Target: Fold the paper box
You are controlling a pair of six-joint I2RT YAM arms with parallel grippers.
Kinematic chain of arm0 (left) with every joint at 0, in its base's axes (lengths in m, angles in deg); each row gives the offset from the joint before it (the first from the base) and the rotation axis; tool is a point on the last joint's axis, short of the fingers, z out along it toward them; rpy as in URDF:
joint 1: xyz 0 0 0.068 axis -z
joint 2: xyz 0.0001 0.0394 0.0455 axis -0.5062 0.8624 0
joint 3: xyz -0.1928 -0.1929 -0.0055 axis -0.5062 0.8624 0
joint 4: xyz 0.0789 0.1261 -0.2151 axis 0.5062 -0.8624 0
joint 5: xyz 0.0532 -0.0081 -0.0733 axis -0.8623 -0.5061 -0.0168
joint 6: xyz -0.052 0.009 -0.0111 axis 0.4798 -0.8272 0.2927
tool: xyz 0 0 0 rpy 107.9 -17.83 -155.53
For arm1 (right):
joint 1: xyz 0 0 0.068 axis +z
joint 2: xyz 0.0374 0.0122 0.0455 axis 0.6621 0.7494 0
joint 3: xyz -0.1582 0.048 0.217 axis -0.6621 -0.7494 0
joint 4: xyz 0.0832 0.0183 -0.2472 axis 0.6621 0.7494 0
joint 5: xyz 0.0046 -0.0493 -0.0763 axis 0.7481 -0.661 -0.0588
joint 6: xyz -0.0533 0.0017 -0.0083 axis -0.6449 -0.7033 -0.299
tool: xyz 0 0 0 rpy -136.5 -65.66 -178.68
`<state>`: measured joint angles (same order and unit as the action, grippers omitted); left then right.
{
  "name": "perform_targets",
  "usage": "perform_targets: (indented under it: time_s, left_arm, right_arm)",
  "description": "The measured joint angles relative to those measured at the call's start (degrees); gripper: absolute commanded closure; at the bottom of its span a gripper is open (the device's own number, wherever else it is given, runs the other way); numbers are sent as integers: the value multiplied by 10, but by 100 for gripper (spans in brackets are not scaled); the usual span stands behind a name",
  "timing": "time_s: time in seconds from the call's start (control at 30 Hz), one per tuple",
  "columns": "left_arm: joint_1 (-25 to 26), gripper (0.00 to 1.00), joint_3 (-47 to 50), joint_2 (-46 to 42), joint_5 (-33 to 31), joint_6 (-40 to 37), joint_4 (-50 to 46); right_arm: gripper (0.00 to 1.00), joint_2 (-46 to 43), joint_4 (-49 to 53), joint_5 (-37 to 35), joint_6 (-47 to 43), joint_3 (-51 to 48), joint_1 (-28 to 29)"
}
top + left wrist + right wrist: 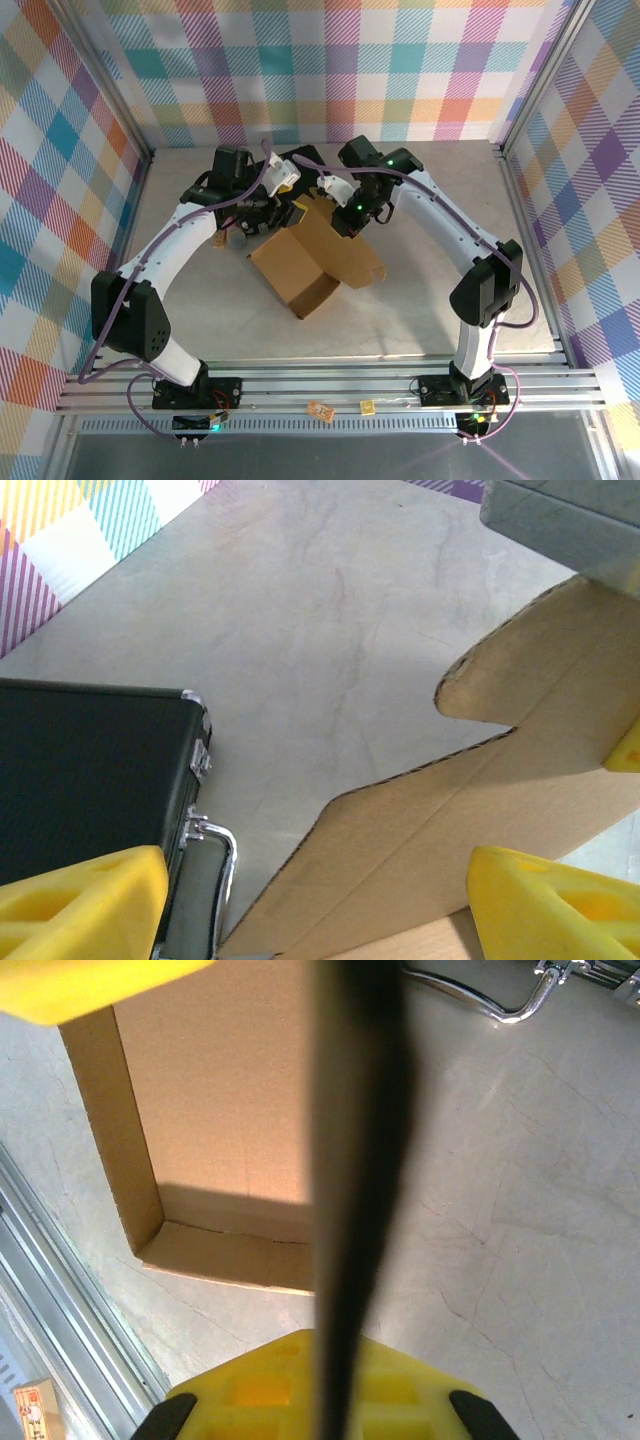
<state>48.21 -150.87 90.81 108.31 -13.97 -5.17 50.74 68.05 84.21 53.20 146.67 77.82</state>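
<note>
The paper box (312,255) is brown cardboard, partly folded, lying in the middle of the table with one open end toward the arms. My left gripper (272,203) hovers over its far left flap. In the left wrist view its yellow fingers (85,905) stand wide apart and open, with the notched flap (470,810) beneath them. My right gripper (350,215) is at the box's far right side. It is shut on an upright cardboard panel (355,1160), which I see edge-on as a dark strip between the yellow pads (250,1390). The box's inner wall (215,1110) shows to the left of that strip.
A black hard case (90,770) with a chrome handle (480,1000) lies just behind the box, under both wrists. An aluminium rail (330,385) runs along the near edge, with two small tags (320,410) on it. Plaid walls close in the left, back and right sides.
</note>
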Motion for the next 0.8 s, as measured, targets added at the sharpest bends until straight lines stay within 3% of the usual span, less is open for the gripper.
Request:
perform_targets:
  time_s: [0.37, 0.57, 0.8]
  left_arm:
    - [9, 27, 0, 33, 9, -18, 18]
    - [13, 49, 5, 35, 13, -12, 25]
    - [23, 62, 22, 30, 11, -2, 39]
  right_arm:
    - [100, -8, -2, 7, 0, -12, 0]
    - [100, -9, -5, 2, 1, -13, 0]
    - [100, -9, -2, -9, 5, -13, -2]
